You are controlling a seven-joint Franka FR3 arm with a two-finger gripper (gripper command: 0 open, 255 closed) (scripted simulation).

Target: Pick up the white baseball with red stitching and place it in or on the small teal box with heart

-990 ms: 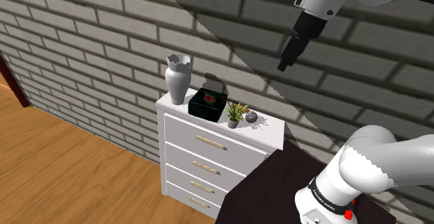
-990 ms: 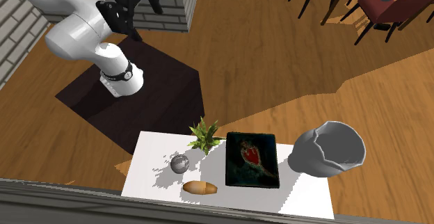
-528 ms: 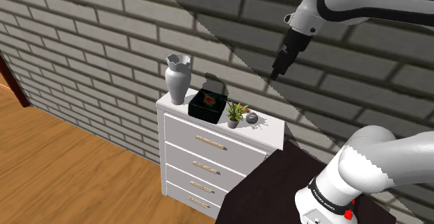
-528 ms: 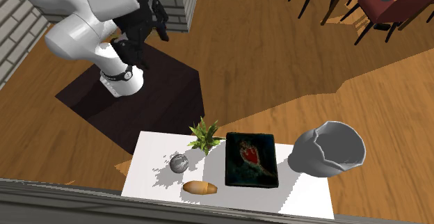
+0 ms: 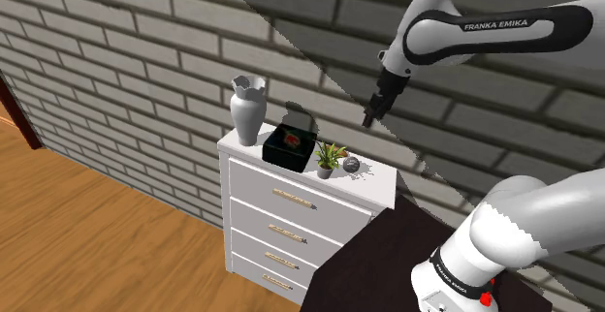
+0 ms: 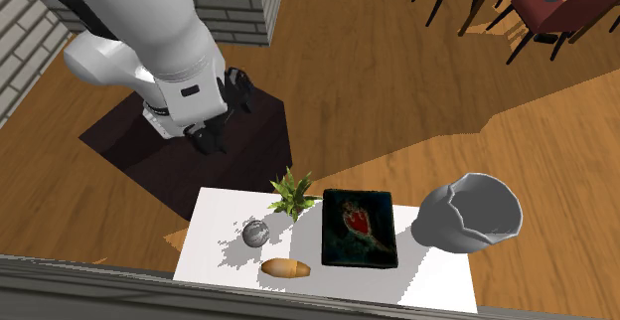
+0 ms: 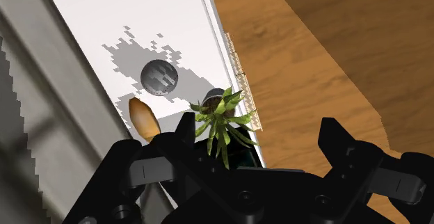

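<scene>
- Nearest to us is the dark stand (image 5: 373, 262), with the white arm (image 5: 485, 34) rising from it and reaching up and to the left in the shoulder view.
- The black tool (image 5: 369, 116) hangs high in the air, pointing down. Its two fingers stand wide apart and hold nothing, as we see in the wrist view (image 7: 259, 136).
- Below and beyond the tool is a white chest of drawers (image 5: 252, 179) set against a grey brick wall (image 5: 116, 58).
- The baseball (image 5: 352, 165), drawn as a grey speckled ball, rests on the top of the chest near its right end in the shoulder view. It is well apart from the tool and lies beyond the fingers in the wrist view (image 7: 159, 75).
- Just left of the ball stands a small potted plant (image 5: 329, 156) with green leaves.
- Left of the plant lies the box (image 5: 289, 143), which looks dark, flat and square, with a red heart on its lid. The ball is not on it.
- At the far left of the chest stands a pale grey vase (image 5: 247, 107) with a wavy rim.
- A brown oval object (image 6: 286, 267) lies near the ball on the wall side.
</scene>
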